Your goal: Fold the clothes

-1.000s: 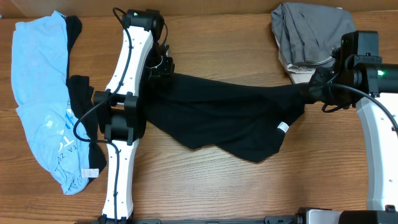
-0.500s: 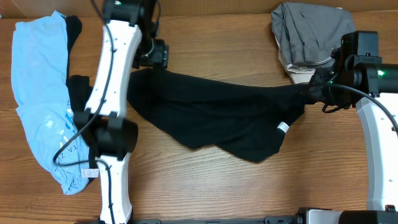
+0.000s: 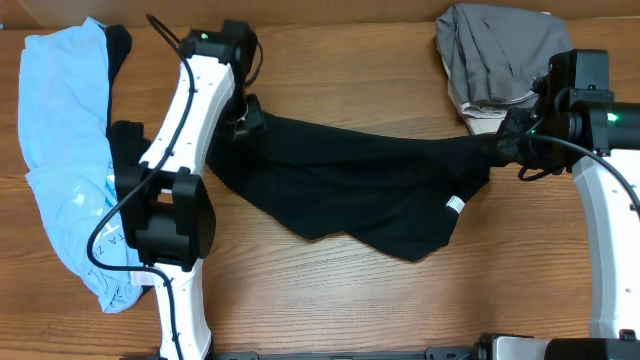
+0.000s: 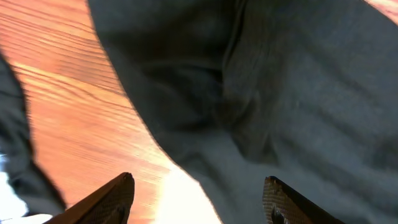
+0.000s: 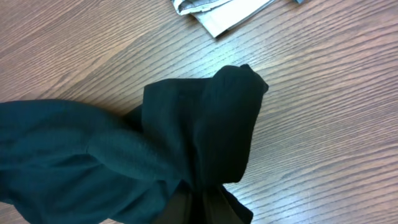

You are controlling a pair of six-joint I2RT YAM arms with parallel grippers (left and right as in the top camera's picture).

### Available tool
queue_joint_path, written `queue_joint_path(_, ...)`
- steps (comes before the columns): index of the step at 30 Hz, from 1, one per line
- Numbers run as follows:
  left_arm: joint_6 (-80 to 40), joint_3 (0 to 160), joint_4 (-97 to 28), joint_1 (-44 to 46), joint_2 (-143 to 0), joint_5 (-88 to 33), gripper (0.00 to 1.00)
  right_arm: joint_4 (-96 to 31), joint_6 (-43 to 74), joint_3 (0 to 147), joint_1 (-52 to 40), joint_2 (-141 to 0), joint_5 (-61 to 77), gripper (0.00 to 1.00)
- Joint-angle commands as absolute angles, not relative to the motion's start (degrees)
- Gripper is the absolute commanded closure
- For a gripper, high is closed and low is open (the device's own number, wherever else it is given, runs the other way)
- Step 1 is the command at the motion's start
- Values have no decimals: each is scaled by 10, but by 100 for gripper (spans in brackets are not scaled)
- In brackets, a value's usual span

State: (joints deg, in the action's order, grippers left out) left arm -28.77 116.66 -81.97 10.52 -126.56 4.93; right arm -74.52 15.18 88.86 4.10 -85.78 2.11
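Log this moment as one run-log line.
left gripper open above black garment | right gripper shut on black garment | garment unfolded across table

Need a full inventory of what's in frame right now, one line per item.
large black garment: 1, black, spread across table centre; small white tag near its right end
light blue garment: 1, light blue, left edge of table
second black garment: 1 as far as shows, black, along the blue one's right side
grey garment: 1, grey, top right
cream garment: 1, cream, peeking from under the grey one
table: 1, brown wood
left fingers: open, black, over the large garment's left end
right fingers: shut, black, gripping its right end
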Motion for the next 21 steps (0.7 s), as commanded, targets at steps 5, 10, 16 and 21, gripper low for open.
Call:
queue_joint_path(5, -339, 1101, -744, 109, -1257, -5, 32, -738, 150, 889, 46, -849, 14, 92)
queue_joint_path(10, -352, 1065, -689, 109, -1257, -27, 32, -738, 150, 889, 46, -849, 14, 92)
queue_joint_path(16, -352, 1055, -667, 109, -1257, -24, 31, -737, 150, 889, 46, -849, 14, 91)
queue_joint_path(21, -351, 1055, -661, 109, -1257, -23, 36, -737, 150, 889, 46, -849, 14, 91)
